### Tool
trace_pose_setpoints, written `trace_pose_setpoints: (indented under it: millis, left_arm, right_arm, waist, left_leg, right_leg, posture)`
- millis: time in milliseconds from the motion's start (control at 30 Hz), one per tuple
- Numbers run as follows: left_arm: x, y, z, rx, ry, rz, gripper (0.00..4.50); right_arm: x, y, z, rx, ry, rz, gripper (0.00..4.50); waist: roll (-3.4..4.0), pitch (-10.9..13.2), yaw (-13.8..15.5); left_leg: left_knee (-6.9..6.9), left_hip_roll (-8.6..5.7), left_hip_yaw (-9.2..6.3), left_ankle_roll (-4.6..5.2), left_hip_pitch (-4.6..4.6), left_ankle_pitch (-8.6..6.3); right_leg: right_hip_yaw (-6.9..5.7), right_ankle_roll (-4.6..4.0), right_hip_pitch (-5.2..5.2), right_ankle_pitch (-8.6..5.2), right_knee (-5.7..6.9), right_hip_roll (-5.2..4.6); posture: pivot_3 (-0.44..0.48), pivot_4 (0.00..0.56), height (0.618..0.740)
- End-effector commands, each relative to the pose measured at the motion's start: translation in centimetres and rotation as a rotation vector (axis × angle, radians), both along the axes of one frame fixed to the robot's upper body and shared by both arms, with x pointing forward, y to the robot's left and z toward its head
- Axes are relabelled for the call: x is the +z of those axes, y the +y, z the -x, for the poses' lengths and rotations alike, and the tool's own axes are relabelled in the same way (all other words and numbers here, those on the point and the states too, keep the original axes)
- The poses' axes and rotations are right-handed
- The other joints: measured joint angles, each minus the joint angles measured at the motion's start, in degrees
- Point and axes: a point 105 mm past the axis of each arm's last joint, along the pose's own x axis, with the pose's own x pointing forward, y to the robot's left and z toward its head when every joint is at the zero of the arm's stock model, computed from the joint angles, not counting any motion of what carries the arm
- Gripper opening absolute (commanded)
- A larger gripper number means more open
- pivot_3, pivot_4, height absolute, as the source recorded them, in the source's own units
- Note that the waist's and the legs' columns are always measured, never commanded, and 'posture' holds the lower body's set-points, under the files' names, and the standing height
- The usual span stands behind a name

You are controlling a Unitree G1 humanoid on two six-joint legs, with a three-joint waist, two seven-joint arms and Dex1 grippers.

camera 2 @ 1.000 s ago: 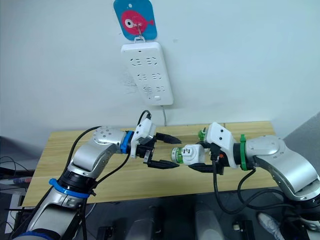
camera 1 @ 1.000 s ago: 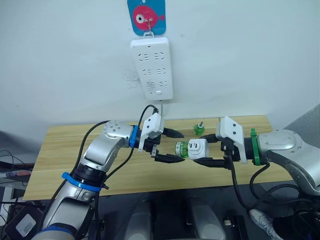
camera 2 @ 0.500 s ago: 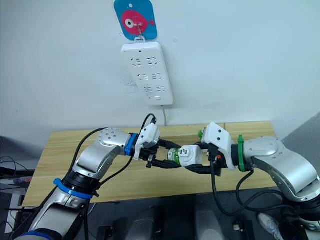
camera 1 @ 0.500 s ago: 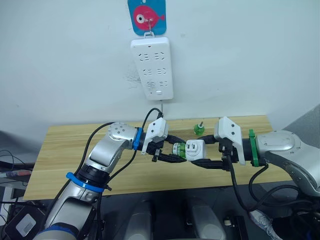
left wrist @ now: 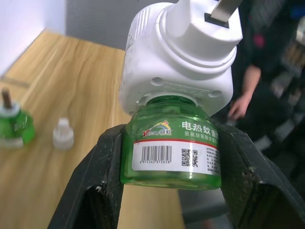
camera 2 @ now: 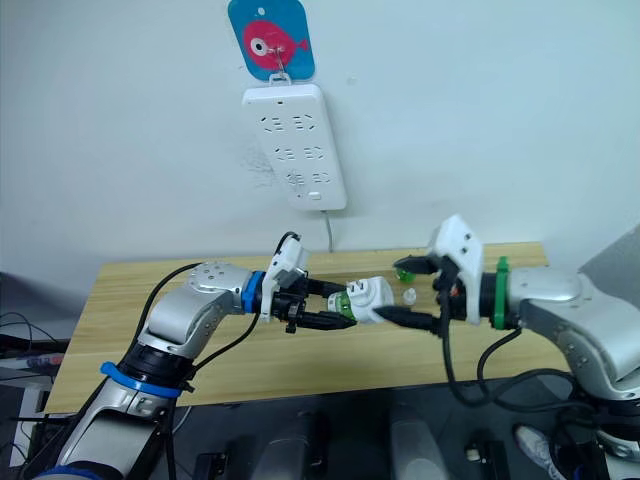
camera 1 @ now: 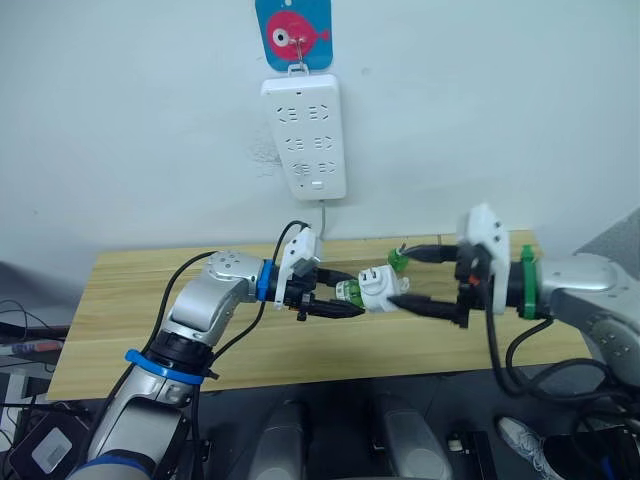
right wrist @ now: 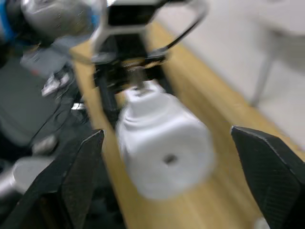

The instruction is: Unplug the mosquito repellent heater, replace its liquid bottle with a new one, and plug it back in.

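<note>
The mosquito repellent heater (camera 1: 376, 286), white and rounded, hangs in the air over the table with a green liquid bottle (left wrist: 171, 152) screwed into it. My left gripper (camera 1: 336, 296) is shut on that bottle, one finger (left wrist: 102, 186) on each side. The heater's prongs point away from the bottle. My right gripper (camera 1: 404, 278) is open just right of the heater, its fingers (right wrist: 71, 186) spread wide and apart from it. A second green bottle (camera 1: 398, 260) with a wick stands on the table behind, and a small white cap (camera 2: 410, 296) lies near it.
A long white power strip (camera 1: 305, 135) hangs on the wall under a blue fish hook (camera 1: 292, 30), its cable dropping behind the wooden table (camera 1: 130, 300). Beyond the table's edge a person's hand (left wrist: 240, 102) shows.
My right gripper let go of the heater, opened and drew back to the right. My left gripper closed on the green bottle and now carries bottle and heater alone.
</note>
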Motion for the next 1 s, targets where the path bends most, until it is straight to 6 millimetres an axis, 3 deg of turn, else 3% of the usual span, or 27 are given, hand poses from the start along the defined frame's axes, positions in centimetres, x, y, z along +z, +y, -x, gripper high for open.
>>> trace_pose_setpoints:
  millis: [33,167,367,600,1000]
  left_arm:
    - [1.7,0.5,-0.2,0.061,0.206,0.137,2.32]
    - [2.9,0.8,-0.1,0.082,0.442,0.26,2.32]
    - [4.5,0.6,0.2,0.043,0.686,0.386,2.32]
    - [5.8,0.3,-0.2,0.023,0.793,0.452,2.32]
    - [6.5,-0.3,0.6,-0.033,0.864,0.468,2.32]
  right_arm:
    - [1.7,-1.5,-0.2,-0.083,0.02,-0.16,4.5]
    - [1.5,-1.7,0.2,-0.15,0.107,-0.365,4.5]
    - [0.0,-0.3,0.6,-0.238,0.247,-0.636,4.5]
    - [-0.1,1.6,0.5,-0.228,0.357,-0.817,4.5]
    - [1.2,4.4,0.4,-0.116,0.389,-0.885,4.5]
  waist:
    - [0.0,0.0,-0.01]
    - [0.0,0.0,-0.02]
    - [0.0,0.0,-0.11]
    - [0.0,-0.01,-0.36]
    - [0.01,-0.02,-0.92]
  left_leg:
    - [0.0,0.0,-0.02,0.0,0.0,0.0]
    - [-0.02,0.0,-0.04,0.0,-0.01,0.0]
    - [-0.02,0.0,0.01,0.0,0.0,0.0]
    - [-0.03,0.0,0.05,0.0,0.03,0.01]
    - [-0.04,0.0,0.08,-0.01,0.02,0.02]
  right_leg:
    - [-0.01,0.0,0.0,0.0,0.0,0.0]
    - [-0.02,0.0,0.0,0.0,0.01,0.0]
    - [0.03,0.01,-0.01,0.0,0.04,0.0]
    - [0.06,0.03,-0.04,0.0,0.13,0.03]
    - [0.09,0.03,-0.06,0.0,0.12,0.04]
  posture:
    - [-0.214,0.232,0.74]
    - [-0.214,0.231,0.74]
    - [-0.22,0.23,0.74]
    - [-0.223,0.226,0.74]
    - [-0.225,0.212,0.74]
